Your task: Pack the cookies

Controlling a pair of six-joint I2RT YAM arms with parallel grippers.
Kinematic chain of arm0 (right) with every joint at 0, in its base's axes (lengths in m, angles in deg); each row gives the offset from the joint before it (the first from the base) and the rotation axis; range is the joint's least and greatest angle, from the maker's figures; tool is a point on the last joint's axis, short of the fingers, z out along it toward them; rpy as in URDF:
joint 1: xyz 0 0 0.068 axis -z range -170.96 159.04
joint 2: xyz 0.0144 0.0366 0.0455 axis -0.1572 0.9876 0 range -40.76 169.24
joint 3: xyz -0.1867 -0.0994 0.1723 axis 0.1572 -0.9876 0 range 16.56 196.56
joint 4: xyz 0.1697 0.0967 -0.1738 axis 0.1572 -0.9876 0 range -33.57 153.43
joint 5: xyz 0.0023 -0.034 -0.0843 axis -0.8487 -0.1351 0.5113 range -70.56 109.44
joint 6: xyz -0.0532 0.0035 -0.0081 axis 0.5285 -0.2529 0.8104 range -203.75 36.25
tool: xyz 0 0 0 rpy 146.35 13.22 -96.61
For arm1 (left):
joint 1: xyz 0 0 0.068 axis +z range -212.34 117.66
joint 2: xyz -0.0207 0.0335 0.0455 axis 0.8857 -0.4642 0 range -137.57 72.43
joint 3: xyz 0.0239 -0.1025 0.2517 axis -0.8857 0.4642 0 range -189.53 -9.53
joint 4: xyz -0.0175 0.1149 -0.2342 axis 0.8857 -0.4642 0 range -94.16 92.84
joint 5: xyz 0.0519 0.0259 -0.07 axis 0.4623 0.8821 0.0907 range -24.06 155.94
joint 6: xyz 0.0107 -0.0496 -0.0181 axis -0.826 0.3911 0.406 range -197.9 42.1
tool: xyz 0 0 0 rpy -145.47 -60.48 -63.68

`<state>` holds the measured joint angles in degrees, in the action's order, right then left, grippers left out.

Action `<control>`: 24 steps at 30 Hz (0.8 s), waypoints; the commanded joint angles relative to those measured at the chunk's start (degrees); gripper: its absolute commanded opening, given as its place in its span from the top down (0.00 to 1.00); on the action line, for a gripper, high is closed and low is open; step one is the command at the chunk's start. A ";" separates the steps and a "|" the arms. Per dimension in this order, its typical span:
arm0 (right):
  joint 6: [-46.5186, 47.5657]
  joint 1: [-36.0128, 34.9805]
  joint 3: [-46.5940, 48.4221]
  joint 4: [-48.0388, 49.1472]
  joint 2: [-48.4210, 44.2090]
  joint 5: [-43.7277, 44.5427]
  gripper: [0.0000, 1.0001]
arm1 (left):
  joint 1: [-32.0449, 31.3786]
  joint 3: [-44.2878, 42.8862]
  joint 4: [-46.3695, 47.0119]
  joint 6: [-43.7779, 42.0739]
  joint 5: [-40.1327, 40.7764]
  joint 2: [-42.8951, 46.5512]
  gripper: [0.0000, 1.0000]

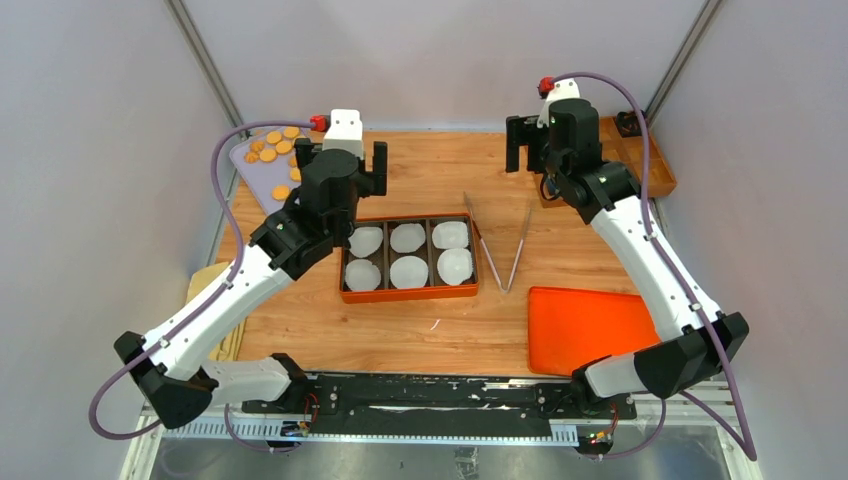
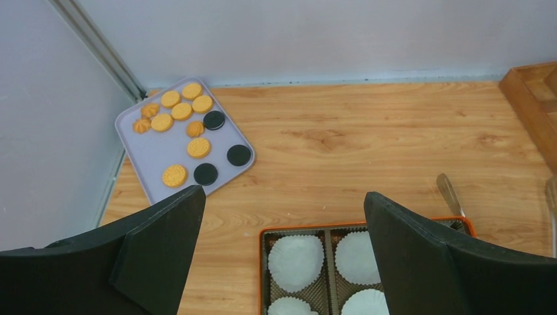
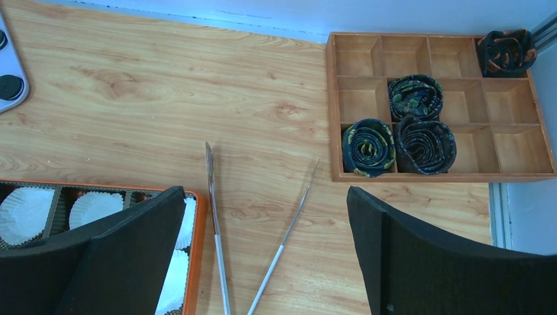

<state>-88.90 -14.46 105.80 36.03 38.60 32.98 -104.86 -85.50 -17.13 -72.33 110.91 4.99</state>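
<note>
The cookies (image 1: 272,150), several small golden-orange discs, lie on a lilac tray (image 1: 245,165) at the far left corner. In the left wrist view the cookies (image 2: 180,111) lie beside three dark round ones (image 2: 213,120). An orange box (image 1: 408,296) with six cells, each holding a white paper liner (image 1: 407,238), sits mid-table. My left gripper (image 1: 340,160) is open and empty above the box's far left corner, right of the tray; in its wrist view the left gripper (image 2: 282,197) has wide-apart jaws. My right gripper (image 1: 550,140) is open and empty, and its wrist view (image 3: 266,193) looks down on metal tongs (image 3: 217,239).
The tongs (image 1: 500,245) lie spread in a V right of the box. A wooden compartment tray (image 3: 361,59) with rolled dark fabric (image 3: 368,146) stands at the far right. A flat orange lid (image 1: 590,325) lies front right. A pale cloth (image 1: 205,285) is at the left edge.
</note>
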 commanded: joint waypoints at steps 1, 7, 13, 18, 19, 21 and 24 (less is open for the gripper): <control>0.12 -0.87 -2.30 1.46 -1.47 1.46 0.00 | 0.07 -1.78 -0.47 1.54 1.95 -1.74 0.00; 1.68 -0.82 -4.07 2.61 -2.30 5.76 0.00 | 1.39 -2.29 -1.79 2.45 0.85 -2.18 0.00; 0.77 -0.83 -4.48 2.25 -2.78 8.97 0.00 | 7.20 -2.94 -6.72 6.90 -2.99 -1.86 0.00; 0.85 0.46 -7.70 3.76 -4.31 10.97 0.00 | 12.57 -3.22 -8.91 10.24 -3.94 -4.83 0.00; 0.50 0.96 -7.65 3.78 -3.95 10.99 0.00 | 15.23 -5.34 -11.11 12.10 -6.66 -6.56 0.00; -1.27 1.96 -7.67 3.76 -3.46 10.86 0.00 | 21.81 -8.90 -13.77 15.27 -15.98 -10.32 0.00; -4.34 4.58 -7.76 3.63 -2.66 5.41 0.00 | 27.33 -14.49 -16.47 16.87 -21.43 -16.85 0.00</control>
<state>-89.27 -13.04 98.63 39.07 35.60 41.48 -83.75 -93.98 -27.93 -60.60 99.42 -5.05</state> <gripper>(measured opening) 0.999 1.000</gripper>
